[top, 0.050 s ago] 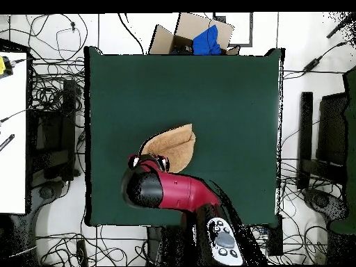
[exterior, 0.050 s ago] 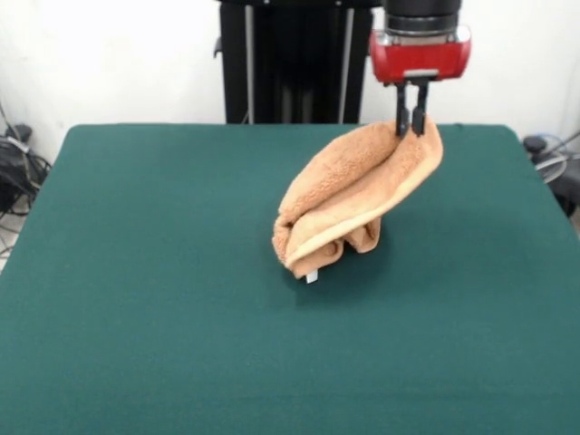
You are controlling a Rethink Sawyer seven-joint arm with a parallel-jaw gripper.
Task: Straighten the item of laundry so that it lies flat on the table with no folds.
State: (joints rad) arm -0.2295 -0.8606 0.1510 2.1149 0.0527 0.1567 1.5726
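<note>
Gripper (exterior, 0.050 s ago: 410, 127): fingers closed on the towel's (exterior, 0.050 s ago: 349, 204) upper edge.
Towel: hangs folded, low end touching the table (exterior, 0.050 s ago: 136, 299).
Room: bare green cloth all round.
Tag (exterior, 0.050 s ago: 312, 276): white, no legible writing.

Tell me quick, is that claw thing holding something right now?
Tool: closed on the orange towel's upper edge, lifting it; the lower end reaches the table.
</note>
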